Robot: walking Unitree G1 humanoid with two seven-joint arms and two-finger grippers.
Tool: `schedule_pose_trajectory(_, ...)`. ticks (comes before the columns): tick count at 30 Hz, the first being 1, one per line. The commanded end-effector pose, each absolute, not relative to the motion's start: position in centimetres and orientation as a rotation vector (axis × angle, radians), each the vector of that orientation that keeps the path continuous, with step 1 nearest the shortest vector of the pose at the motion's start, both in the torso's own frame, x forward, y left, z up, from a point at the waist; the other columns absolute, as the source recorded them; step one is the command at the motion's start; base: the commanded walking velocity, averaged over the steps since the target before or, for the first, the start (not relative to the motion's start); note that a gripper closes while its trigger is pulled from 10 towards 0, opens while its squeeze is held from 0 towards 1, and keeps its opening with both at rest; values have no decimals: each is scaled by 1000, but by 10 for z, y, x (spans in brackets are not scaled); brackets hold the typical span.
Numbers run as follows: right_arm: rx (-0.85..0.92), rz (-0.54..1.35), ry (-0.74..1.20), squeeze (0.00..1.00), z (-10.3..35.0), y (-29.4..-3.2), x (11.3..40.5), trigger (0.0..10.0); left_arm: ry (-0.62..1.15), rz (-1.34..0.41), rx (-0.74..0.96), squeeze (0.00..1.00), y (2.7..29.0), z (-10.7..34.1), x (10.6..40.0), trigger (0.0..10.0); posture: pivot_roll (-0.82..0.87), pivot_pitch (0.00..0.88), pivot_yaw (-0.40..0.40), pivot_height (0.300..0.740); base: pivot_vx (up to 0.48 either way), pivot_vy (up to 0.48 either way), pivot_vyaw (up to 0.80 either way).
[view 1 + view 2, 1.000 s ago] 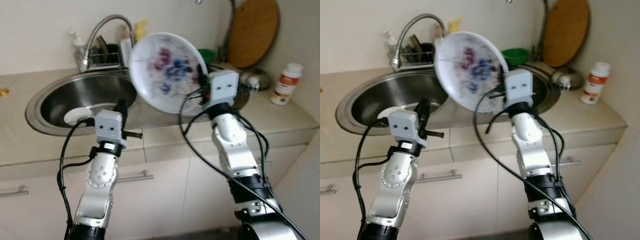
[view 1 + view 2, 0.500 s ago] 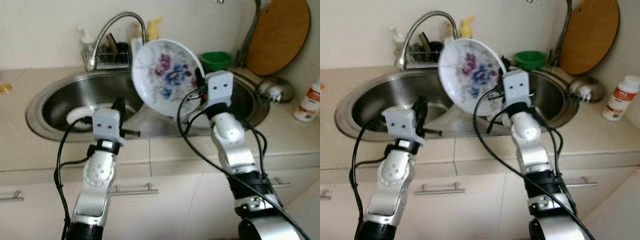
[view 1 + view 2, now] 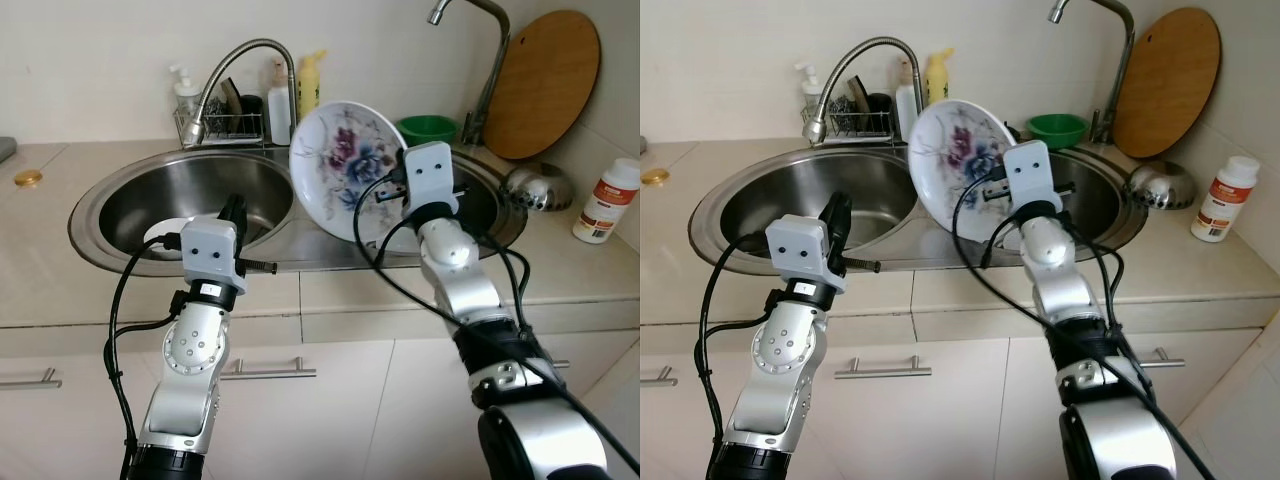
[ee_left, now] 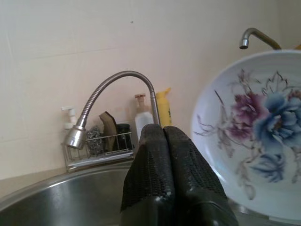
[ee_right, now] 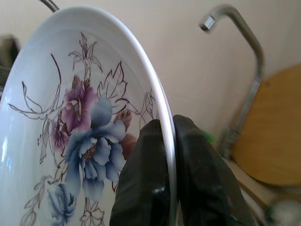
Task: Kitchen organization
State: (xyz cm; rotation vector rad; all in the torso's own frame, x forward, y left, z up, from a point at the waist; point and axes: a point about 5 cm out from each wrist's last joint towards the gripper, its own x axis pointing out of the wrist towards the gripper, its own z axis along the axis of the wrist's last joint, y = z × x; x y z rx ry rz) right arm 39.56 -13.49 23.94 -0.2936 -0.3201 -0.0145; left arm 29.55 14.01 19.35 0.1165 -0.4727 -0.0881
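Note:
A white plate (image 3: 345, 165) painted with purple and blue flowers is held on edge above the strip between the two sink bowls. My right gripper (image 5: 167, 141) is shut on the plate's rim (image 5: 164, 113), one finger on each face. My left gripper (image 4: 163, 136) is shut with nothing in it; it hovers over the front rim of the left sink bowl (image 3: 130, 205), pointing toward the curved faucet (image 3: 235, 60). A small white dish (image 3: 165, 232) lies in the left bowl, partly hidden behind my left wrist.
A wire caddy (image 3: 222, 122) with sponges and bottles stands behind the left bowl. A green bowl (image 3: 430, 128) and a second faucet (image 3: 485, 50) are behind the right bowl. A round wooden board (image 3: 545, 80) leans on the wall, with a steel lid (image 3: 535, 185) and a pill bottle (image 3: 605, 200) nearby.
The camera has shifted, so the whole scene sits differently. The plate in my right gripper has come lower, nearer the sink. The left gripper stays shut in about the same place.

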Motion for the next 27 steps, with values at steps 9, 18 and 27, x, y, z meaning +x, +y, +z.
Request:
schedule_pose_trajectory(9, -455, -78, -294, 0, 247, -143, 409, 10000, -461, -91, 119, 0, 138, 192, 295, 10000, -34, 0, 18, 740, 0, 0, 0)
schedule_pose_trajectory(18, -523, 124, -152, 0, 214, -115, 411, 10000, -458, -90, 120, 0, 138, 191, 296, 10000, -32, 0, 17, 740, 0, 0, 0)
schedule_pose_trajectory(27, -475, 219, 0, 0, 181, -104, 406, 10000, -452, -90, 124, 0, 137, 189, 296, 10000, -25, 0, 12, 740, 0, 0, 0)
